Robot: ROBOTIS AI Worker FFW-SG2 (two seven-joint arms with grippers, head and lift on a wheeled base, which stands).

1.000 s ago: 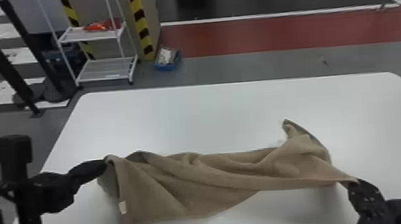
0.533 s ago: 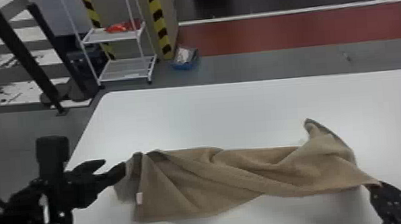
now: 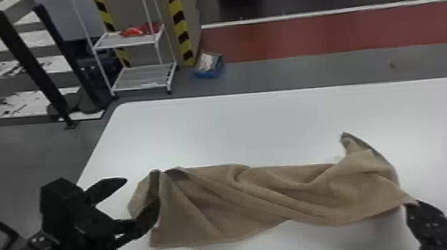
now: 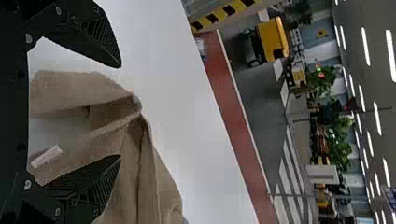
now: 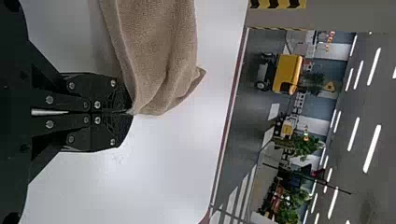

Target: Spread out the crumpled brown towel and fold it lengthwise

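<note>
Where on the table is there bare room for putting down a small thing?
Bare table lies beyond the towel, up to the far edge. The towel's ends are crowded: the left end effector stands open at one, the right end effector is shut on the other. A smaller bare patch lies on the towel's near side, between them.

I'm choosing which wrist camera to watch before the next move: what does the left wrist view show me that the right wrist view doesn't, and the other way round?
Left wrist view: the left hand, open, with part of the towel between its spread fingers, and a small white tag on the cloth.

Right wrist view: the right hand, shut on a corner of the towel.

Both: the brown towel, the white table, the red floor strip and a yellow vehicle beyond it.
</note>
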